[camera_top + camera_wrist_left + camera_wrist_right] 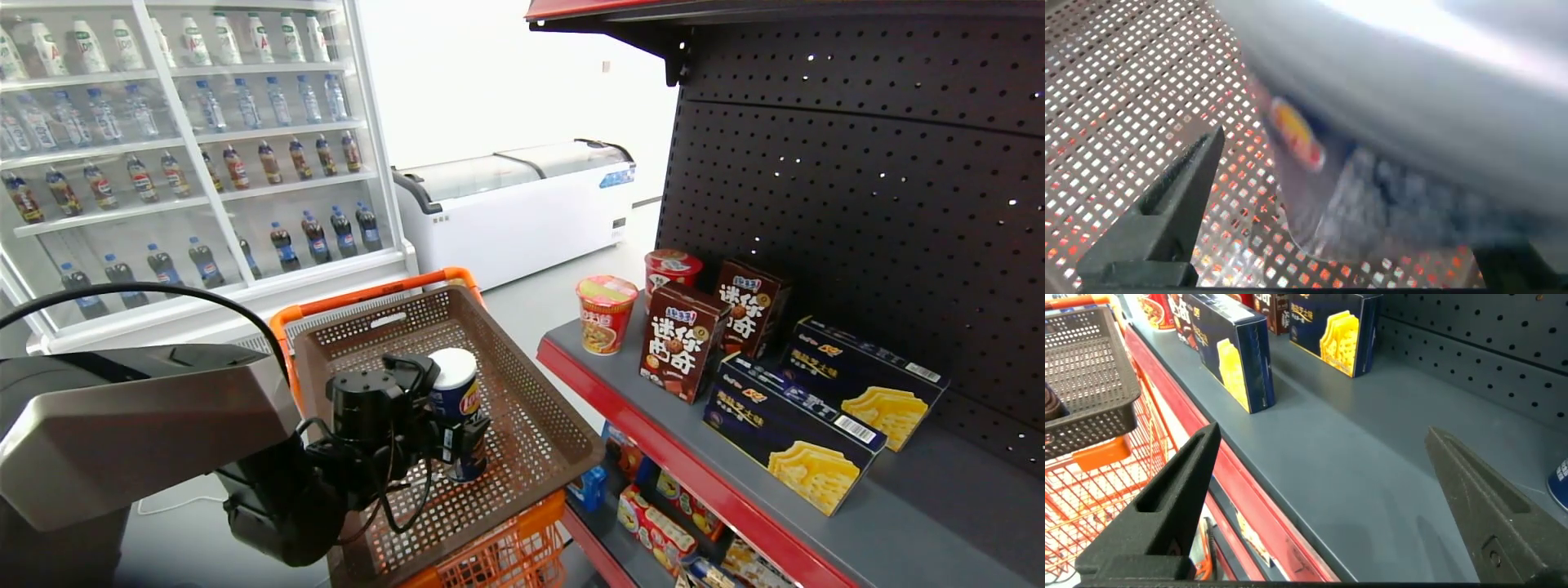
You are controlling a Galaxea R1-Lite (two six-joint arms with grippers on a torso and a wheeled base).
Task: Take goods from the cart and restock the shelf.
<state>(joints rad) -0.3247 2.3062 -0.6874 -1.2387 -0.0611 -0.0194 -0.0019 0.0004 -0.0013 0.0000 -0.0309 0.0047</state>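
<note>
Holds the left gripper open around the chips can (455, 384), fingers (1180, 196) either side of the blue body just under the white lid. The can stands upright at about 7 o'clock in the head view, inside the brown basket (531, 425) on top of the orange cart (506, 555). The can's base touches the basket's mesh floor. Shows in the left wrist view as a blurred can close up against the mesh.

Hangs the right gripper (1323, 433) just above the bare grey deck of the shelf (922, 498), its fingers (1176, 498) spread wide with nothing between them.

Carries stock on the shelf at 3 o'clock from the cart, behind the red front edge. Two cup noodles (606, 314) at the far end, toward 1 o'clock. Next, two brown boxes (682, 341) standing upright, one behind the other. Then two dark blue boxes (796, 445) lying side by side, at 4 o'clock. More packets on the lower shelf level, under the red edge.

Stands a drinks cooler (188, 147) full of bottles at 10 o'clock, a chest freezer (522, 204) at 12 o'clock.
</note>
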